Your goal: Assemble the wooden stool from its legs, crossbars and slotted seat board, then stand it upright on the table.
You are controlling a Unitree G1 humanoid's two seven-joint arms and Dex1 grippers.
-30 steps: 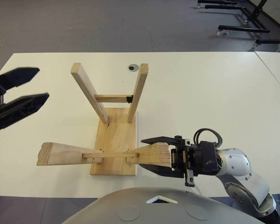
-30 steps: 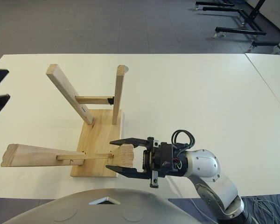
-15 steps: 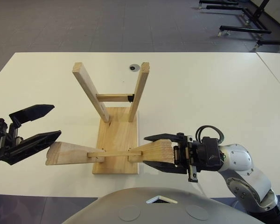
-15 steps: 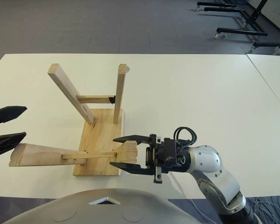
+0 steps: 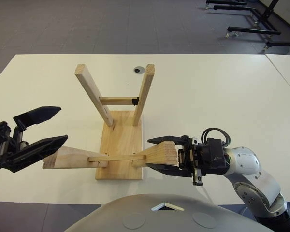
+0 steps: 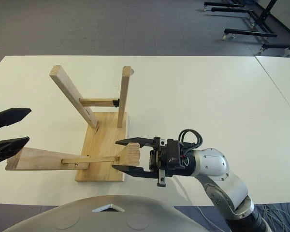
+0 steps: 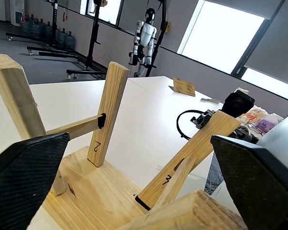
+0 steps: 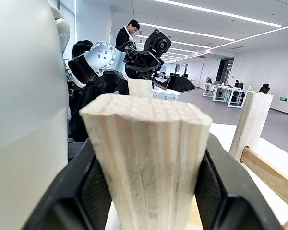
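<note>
While the right claw (image 5: 149, 153) clamps the leg marked 3 (image 7: 197, 146), the left claw (image 5: 63, 123) gapes wide beside the end of the neighbouring leg (image 5: 70, 157).

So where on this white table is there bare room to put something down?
The widest free patch is the white table's right half, from the upright wooden legs to its right edge. The far-left corner is bare too. The near middle is crowded: flat wooden seat board, second leg frame, left gripper, right gripper.
</note>
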